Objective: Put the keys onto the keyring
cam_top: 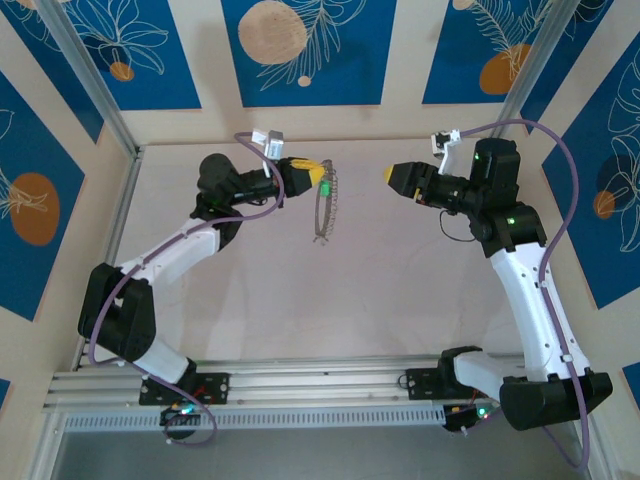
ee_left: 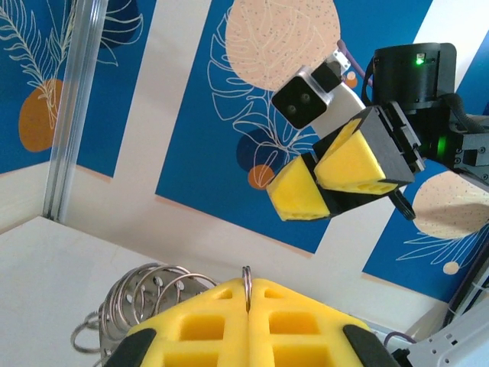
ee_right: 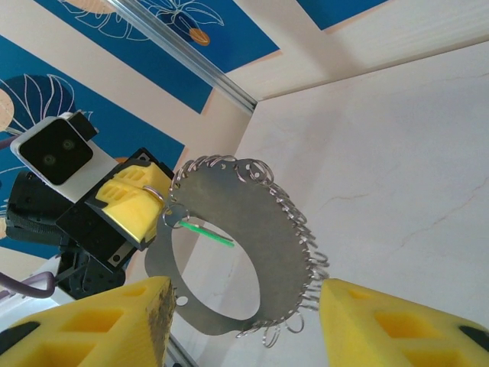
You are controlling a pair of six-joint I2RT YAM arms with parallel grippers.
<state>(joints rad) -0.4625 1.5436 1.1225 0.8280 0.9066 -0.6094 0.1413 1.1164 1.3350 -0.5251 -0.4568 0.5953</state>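
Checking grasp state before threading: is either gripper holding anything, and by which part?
Left gripper is shut on the keyring, pinching a small ring at its rim. Right gripper is open, holding nothing.

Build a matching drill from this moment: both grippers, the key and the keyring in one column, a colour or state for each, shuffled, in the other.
Column one:
1 left gripper
2 right gripper
3 key
4 keyring

Column two:
a green
b grey metal, hanging in the air
c jaws apart, nothing between them
d shut, pinching the keyring

Pairs: 1-d, 2-c, 3-a, 4-b
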